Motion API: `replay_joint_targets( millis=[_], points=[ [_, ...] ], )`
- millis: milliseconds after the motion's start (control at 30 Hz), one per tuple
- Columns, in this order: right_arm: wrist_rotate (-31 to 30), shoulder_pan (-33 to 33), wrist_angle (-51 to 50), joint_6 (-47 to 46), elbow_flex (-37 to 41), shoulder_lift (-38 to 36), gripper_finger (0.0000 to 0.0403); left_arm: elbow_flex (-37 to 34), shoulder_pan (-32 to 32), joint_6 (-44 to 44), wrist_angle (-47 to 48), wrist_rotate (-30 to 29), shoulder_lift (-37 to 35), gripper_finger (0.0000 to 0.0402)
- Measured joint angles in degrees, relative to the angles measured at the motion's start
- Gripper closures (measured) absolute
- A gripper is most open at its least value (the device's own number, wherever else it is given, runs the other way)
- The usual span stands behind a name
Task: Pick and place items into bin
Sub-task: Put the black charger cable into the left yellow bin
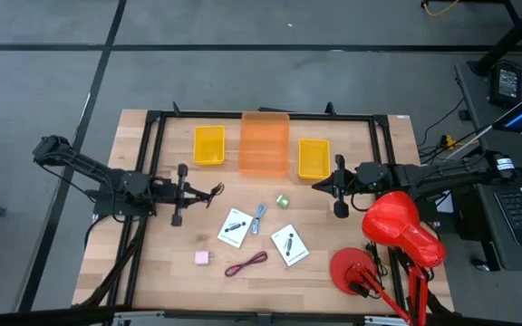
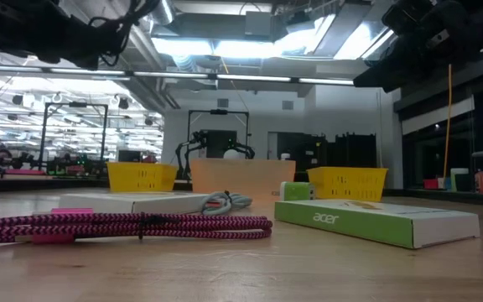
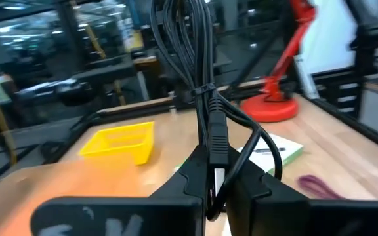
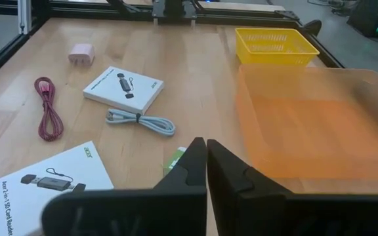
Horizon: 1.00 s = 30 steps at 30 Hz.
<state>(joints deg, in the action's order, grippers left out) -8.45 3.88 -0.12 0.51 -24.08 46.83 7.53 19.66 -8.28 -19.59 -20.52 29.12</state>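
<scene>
Above the wooden table (image 1: 152, 263), the left tool (image 1: 185, 192) pinches the black cord (image 3: 202, 78); right tool (image 1: 337, 187) pressed together.

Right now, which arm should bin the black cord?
Left, probably. The left gripper is shut on the black cord already, near the orange bin. The right gripper is shut and empty.

green cube (image 4: 174, 159) partly hidden behind right gripper (image 4: 206, 172)

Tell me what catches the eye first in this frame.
The left gripper holds a bundled black cord lifted above the table's left side. At the back sits an orange bin between two yellow baskets. A red lamp crowds the right front corner.
</scene>
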Motion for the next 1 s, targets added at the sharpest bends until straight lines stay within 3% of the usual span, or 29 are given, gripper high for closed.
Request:
replay_joint_targets(
  millis=[167,633,1000],
  points=[
    [0.0,0.0,0.0,0.0,0.0,0.02,0.0402,0.0,0.0,0.04,-0.01,-2.66,0.0,0.0382],
    [-0.02,0.0,0.64,0.28,0.0,0.02,0.0402,0.0,-0.02,2.88,0.03,-25.88,0.0,0.0381],
    [-0.02,-0.02,2.71,2.69,0.0,0.04,0.0402,3.35,-0.19,5.6,0.82,-39.05,1.6,0.0381]
  ],
)
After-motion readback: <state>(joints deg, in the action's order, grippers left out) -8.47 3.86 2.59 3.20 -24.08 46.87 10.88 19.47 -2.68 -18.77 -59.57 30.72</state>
